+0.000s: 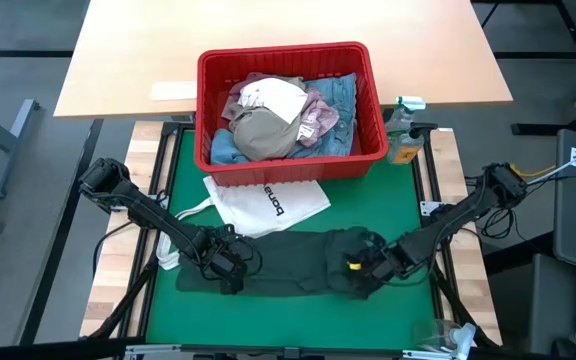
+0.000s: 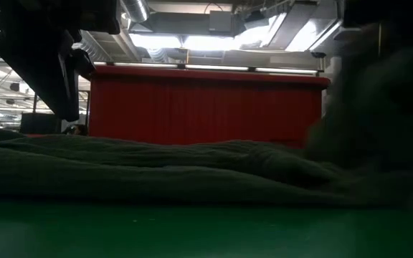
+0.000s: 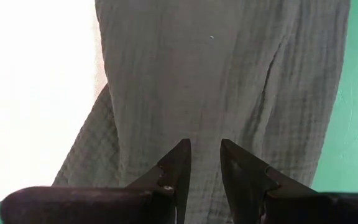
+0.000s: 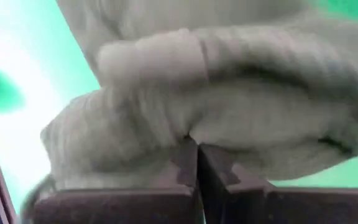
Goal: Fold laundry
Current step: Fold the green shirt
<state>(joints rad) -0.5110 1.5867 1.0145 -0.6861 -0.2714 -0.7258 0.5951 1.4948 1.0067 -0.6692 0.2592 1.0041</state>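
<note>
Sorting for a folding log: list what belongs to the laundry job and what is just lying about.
Job: dark green top, pinched by the right gripper, left gripper over it; garments in the red basket.
Lying about: white tote bag, spray bottle.

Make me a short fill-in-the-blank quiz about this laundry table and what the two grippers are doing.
1. The right gripper is shut on the ____ top.
2. The rest of the clothes sit in a ____ basket.
3. The white tote bag lies between the basket and the ____ top.
4. The left gripper, fingers slightly apart, is at the top's ____ end.

Missing words: dark green; red; dark green; left
</note>
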